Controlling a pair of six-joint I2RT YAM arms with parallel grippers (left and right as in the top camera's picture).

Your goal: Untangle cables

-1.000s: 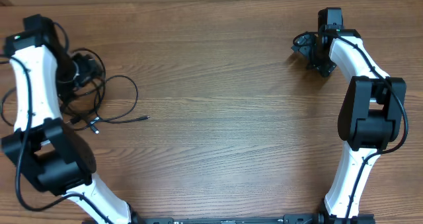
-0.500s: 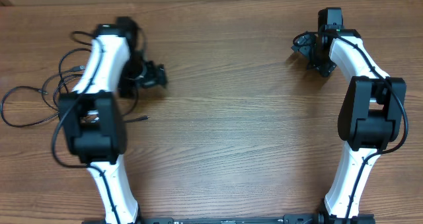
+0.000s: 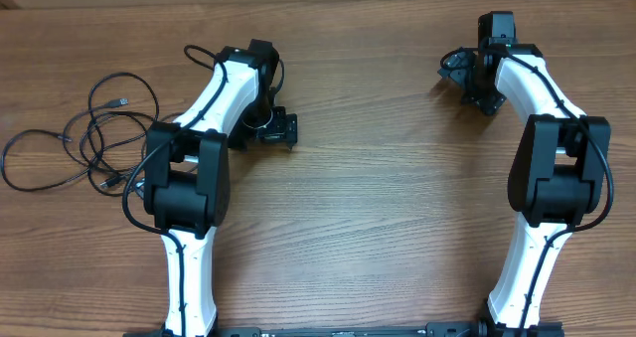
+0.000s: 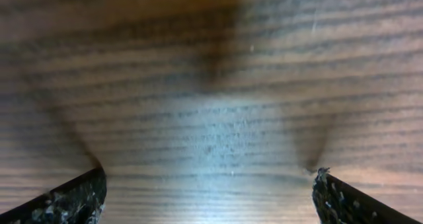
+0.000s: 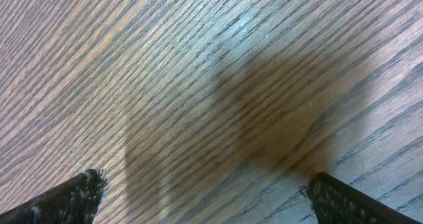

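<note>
Several thin black cables, loosely looped in one bunch, lay at the far left of the tabletop, spread mostly left to right. Left fingers, splayed wide and empty, hovered well to the bunch's right, by far the nearer pair. Right fingers, likewise wide and empty, stood across the tabletop, well apart.

A: Surface?
B: Brown wooden table, grain ran side to side in the overhead view.
A: What lay on it?
B: Thin black cables, flat near the left edge, in loose overlapping loops. One loop reached out to the far left.
A: Plugs?
B: Too small to tell.
A: Wrist views?
B: Wood grain in both, blurred in the left one.
</note>
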